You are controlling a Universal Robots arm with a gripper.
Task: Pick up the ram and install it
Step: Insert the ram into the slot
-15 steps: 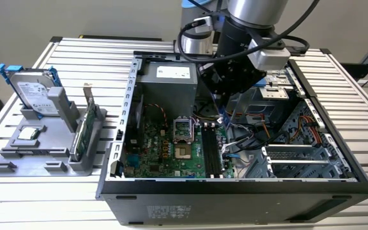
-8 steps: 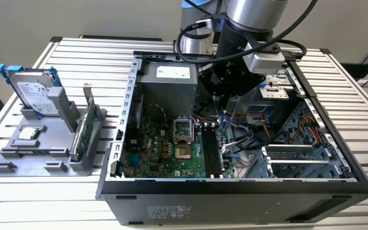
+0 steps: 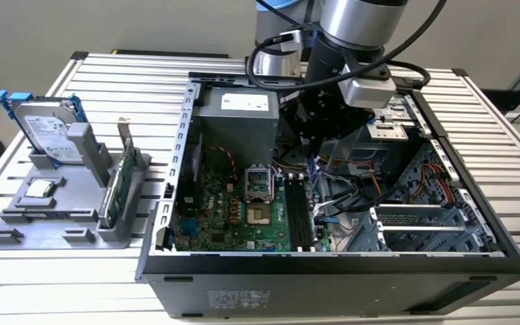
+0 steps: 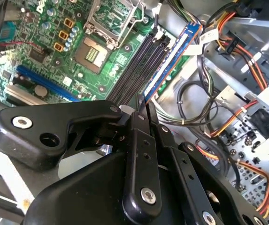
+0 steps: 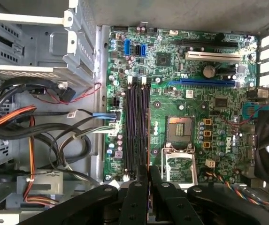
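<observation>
Slatted metal tabletop [image 3: 79, 74] carries everything in the exterior view: one open computer case [image 3: 332, 271] and, towards the exterior view's left, one grey fixture [image 3: 57, 227]. The fixture holds one silver hard drive [image 3: 48, 128], one green card [image 3: 124, 179] standing on edge, and one small square processor [image 3: 41, 189]. The single arm [image 3: 355, 27] reaches down into the case over the motherboard [image 3: 233, 217].

In the second wrist view, the gripper [image 4: 145, 104] has its two black fingers [image 4: 141, 140] drawn close together, pinching one end of the ram [image 4: 172, 61]. There is one blue stick, seen nearly edge-on. It runs straight out from the fingertips, and its long axis lies parallel to the black memory slots [image 4: 141, 65] just beside it. Whether its lower edge touches a slot cannot be told.

In the first wrist view, the gripper [image 5: 147, 172] sits at one end of the memory slots [image 5: 136, 131], which appear to number four, all empty. The ram [image 5: 148, 140] shows as a thin line lengthwise over the slot nearest the processor socket [image 5: 179, 131]. Judging by this, alignment along the slot is close and the stick is not yet seated.
</observation>
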